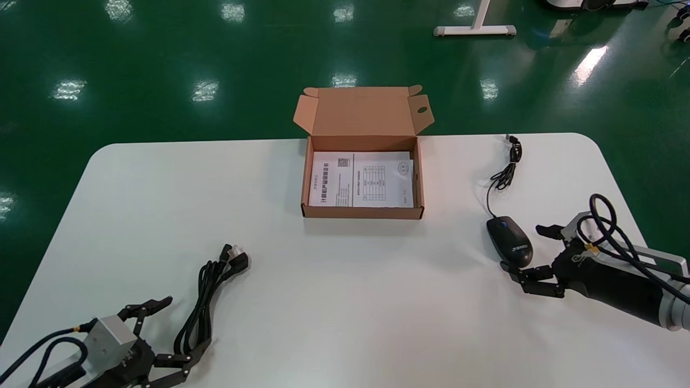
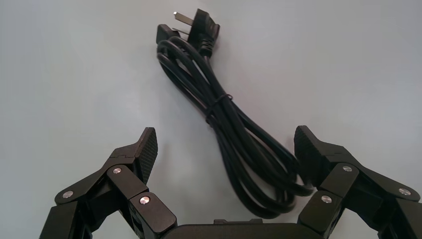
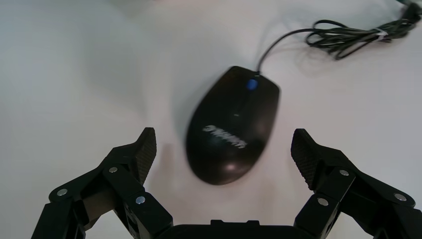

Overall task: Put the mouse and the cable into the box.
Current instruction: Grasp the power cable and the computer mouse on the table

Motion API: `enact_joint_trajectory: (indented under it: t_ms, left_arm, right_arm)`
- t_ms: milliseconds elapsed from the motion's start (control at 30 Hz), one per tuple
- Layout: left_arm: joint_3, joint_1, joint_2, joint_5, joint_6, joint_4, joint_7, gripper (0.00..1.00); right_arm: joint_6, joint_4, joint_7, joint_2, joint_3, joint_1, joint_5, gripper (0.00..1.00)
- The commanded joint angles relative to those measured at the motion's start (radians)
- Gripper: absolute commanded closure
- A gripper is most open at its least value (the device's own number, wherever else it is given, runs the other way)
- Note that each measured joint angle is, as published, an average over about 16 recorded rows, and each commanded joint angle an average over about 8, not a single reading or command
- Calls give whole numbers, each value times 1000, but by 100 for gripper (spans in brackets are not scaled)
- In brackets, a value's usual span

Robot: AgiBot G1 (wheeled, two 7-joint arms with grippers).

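An open cardboard box point(image 1: 362, 211) with a printed sheet inside stands at the table's far middle. A black wired mouse point(image 1: 509, 239) point(image 3: 231, 124) lies at the right, its thin cord point(image 1: 504, 175) bundled behind it. My right gripper point(image 1: 523, 249) point(image 3: 224, 149) is open just to the right of the mouse, whose rear end sits between the spread fingers, untouched. A bundled black power cable point(image 1: 205, 302) point(image 2: 234, 129) with a plug lies at the near left. My left gripper point(image 1: 167, 328) point(image 2: 226, 149) is open, and the cable's looped end lies between its fingers.
The white table point(image 1: 345, 302) has rounded far corners and ends just behind the box. Green floor lies beyond it, with a white stand base point(image 1: 474, 29) far back. The box's lid flap point(image 1: 362, 110) stands upright at its far side.
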Motion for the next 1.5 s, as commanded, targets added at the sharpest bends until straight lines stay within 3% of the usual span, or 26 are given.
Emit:
enact_joint_trajectory:
  t_ms: [33, 367, 1000, 1500]
  left_arm:
    - [-7, 10, 10, -4, -4, 0, 10, 0]
    - [-20, 30, 38, -14, -17, 1, 32, 0]
    - [-22, 25, 45, -21, 1, 25, 43, 0]
    - [-17, 19, 56, -21, -7, 30, 39, 0]
  right_arm:
    - [19, -14, -4, -9, -1, 6, -8, 0]
    - [62, -38, 1, -34, -8, 5, -27, 0]
    - [70, -56, 52, -50, -20, 33, -38, 0]
    - [105, 8, 139, -68, -41, 50, -66, 0]
